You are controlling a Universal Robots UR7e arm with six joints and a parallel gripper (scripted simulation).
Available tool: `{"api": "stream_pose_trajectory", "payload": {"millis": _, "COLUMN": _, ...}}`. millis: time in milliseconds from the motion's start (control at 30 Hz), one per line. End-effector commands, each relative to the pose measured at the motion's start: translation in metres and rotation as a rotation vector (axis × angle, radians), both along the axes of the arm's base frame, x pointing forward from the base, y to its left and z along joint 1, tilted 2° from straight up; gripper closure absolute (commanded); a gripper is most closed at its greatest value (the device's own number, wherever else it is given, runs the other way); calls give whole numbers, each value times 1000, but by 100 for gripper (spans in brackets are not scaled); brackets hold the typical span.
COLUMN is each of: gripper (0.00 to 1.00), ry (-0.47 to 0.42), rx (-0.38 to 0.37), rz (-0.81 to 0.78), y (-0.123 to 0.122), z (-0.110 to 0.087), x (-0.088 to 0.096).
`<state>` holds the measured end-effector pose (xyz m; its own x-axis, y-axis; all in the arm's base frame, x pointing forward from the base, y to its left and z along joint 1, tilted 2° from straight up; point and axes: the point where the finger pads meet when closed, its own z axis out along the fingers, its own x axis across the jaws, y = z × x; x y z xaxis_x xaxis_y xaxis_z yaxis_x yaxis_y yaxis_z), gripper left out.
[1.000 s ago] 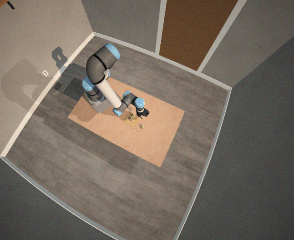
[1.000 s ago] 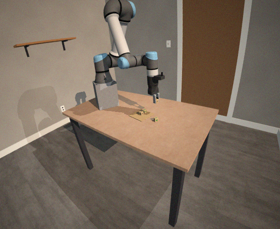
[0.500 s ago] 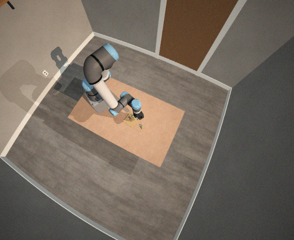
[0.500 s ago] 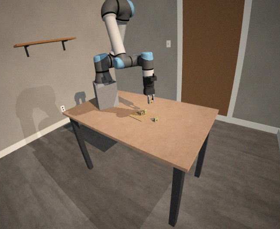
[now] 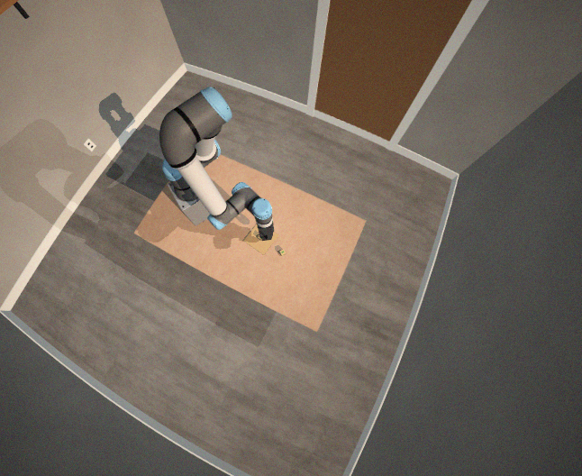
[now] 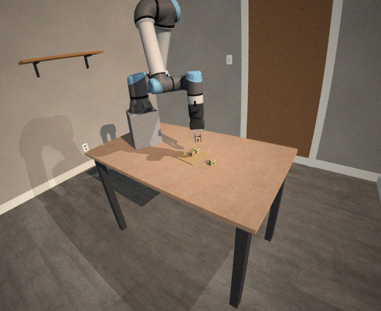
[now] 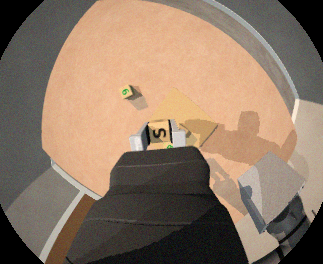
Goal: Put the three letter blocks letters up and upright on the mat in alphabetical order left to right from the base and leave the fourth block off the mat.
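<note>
My gripper (image 6: 197, 140) (image 7: 160, 128) is shut on a wooden block with a black S (image 7: 159, 131); in the exterior view the held block (image 6: 197, 139) hangs clearly above the table. The tan mat (image 5: 261, 248) (image 6: 192, 161) (image 7: 175, 106) lies flat. Two blocks stand close together on it: one nearer (image 6: 192, 153), one with a green mark (image 6: 197, 150) just behind. In the wrist view they are mostly hidden by the gripper and held block. Another block (image 5: 281, 251) (image 6: 212, 162) (image 7: 125, 92) with a green character lies off the mat. Letters on top of the mat blocks are unreadable.
The wooden table (image 5: 312, 287) (image 6: 237, 187) (image 7: 95, 60) bears everything. The grey robot pedestal (image 6: 145, 130) (image 7: 270, 180) stands at its back left. Arm shadows fall across the table and part of the mat. The off-mat block lies near a mat corner.
</note>
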<state>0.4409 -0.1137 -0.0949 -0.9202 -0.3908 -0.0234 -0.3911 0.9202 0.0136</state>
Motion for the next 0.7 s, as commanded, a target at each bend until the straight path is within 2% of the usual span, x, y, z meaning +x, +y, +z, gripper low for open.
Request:
{"api": "stream_pose_trajectory", "payload": {"millis": 0, "gripper": 51, "ry": 1, "rx": 1, "rz": -121, "y": -6, "z": 0, "x": -10}}
{"api": "stream_pose_trajectory", "payload": {"millis": 400, "gripper": 51, "ry": 8, "rx": 7, "rz": -440, "y": -18, "z": 0, "x": -39}}
{"api": "stream_pose_trajectory", "payload": {"millis": 667, "gripper": 51, "ry": 10, "rx": 9, "rz": -548, "y": -21, "z": 0, "x": -49}}
